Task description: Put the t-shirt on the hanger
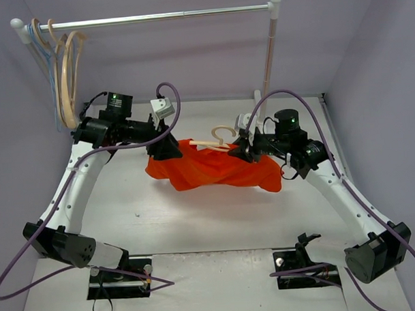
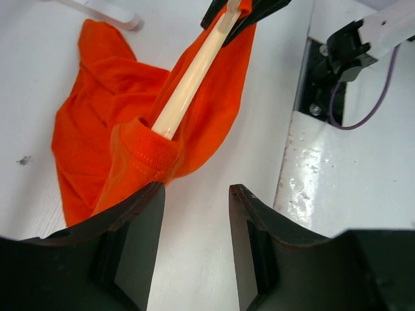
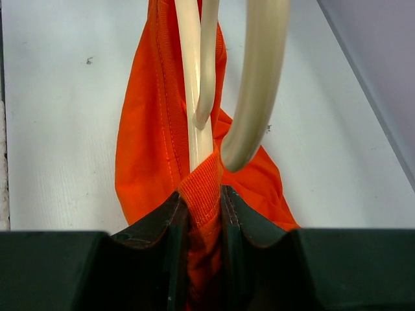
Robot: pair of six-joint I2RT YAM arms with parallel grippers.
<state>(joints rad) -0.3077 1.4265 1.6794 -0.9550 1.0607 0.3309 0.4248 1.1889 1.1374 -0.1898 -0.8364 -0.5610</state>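
Orange-red cloth sits in the middle of the top view. This is the t-shirt (image 1: 208,170), part lifted and part lying on the white worktop (image 1: 196,224). The right fingers (image 3: 162,227) are closed tight on its ribbed edge (image 3: 202,184), low in the right wrist view. The pale wood hanger (image 1: 206,143) pokes one arm into that opening. The left fingers (image 2: 139,220) stand wide apart with nothing between them, and cloth lies against the outer side of one. I think the shirt is only partly on. Next, the left fingers need to grab the loose edge and pull it over the hanger's end.
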